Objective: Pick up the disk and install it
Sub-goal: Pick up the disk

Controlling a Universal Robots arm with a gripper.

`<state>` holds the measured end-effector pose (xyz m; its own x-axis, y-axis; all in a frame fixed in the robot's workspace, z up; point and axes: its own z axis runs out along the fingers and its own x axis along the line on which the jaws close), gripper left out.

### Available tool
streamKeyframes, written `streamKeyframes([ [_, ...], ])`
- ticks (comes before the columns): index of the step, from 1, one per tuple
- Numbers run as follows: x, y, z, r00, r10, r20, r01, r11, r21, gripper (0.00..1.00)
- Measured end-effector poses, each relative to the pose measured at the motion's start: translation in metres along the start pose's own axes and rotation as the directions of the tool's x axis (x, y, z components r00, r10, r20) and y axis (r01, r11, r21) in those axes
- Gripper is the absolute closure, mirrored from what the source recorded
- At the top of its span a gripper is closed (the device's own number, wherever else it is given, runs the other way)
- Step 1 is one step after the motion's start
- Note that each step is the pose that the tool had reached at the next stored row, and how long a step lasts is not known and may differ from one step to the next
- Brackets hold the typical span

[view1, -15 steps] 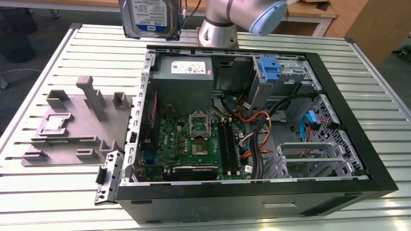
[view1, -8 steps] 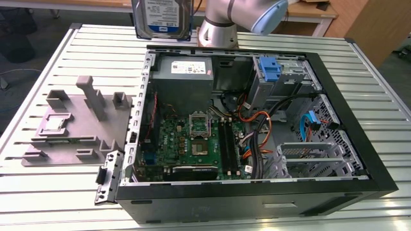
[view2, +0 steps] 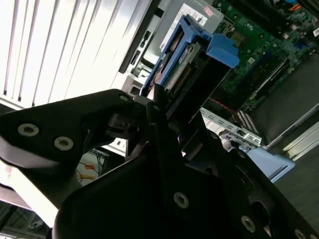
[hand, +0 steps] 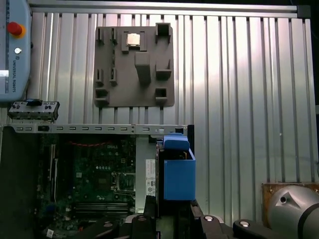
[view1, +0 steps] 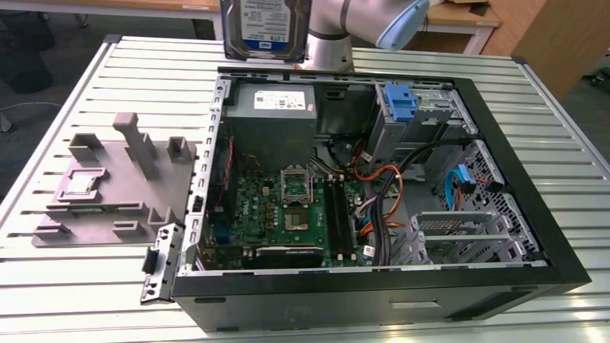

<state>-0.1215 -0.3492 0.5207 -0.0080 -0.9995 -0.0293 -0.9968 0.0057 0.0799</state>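
The disk (view1: pixel 265 27) hangs in the air over the far side of the computer case. It is just above the back wall of the open computer case (view1: pixel 533 214) and touches nothing below it. In the exterior view it stands on edge with its white-and-blue label facing the camera. Its long axis seems to run up and down, and its upper part runs out of frame in front of the arm (view1: pixel 367 21).

In the second wrist view the claw (view2: pixel 174 107) is closed on the disk (view2: pixel 187 59), with a black finger (view2: pixel 159 129) against its flat side. The blue plastic carrier wraps the end that points away from the claw, down toward the case. The first wrist view looks along that axis. There the disk (hand: pixel 177 169) shows end-on, blue carrier foremost, over the case's rim beside the power supply.

Inside the case, the grey power supply (view1: pixel 271 114) sits in the far corner on the exterior view's left, right under the disk. The green circuit board (view1: pixel 286 207) lies on the floor, and a blue bracket (view1: pixel 401 103) stands in the far drive cage. A grey moulded tray (view1: pixel 105 193) lies on the bench beside the case, on the exterior view's left.
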Motion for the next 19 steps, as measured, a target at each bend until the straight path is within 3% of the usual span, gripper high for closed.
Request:
streamKeyframes([
  [19,0.0052,-0.0688,-0.0055,1.0000,0.000,0.0000,0.000,1.0000,0.0000,0.65],
])
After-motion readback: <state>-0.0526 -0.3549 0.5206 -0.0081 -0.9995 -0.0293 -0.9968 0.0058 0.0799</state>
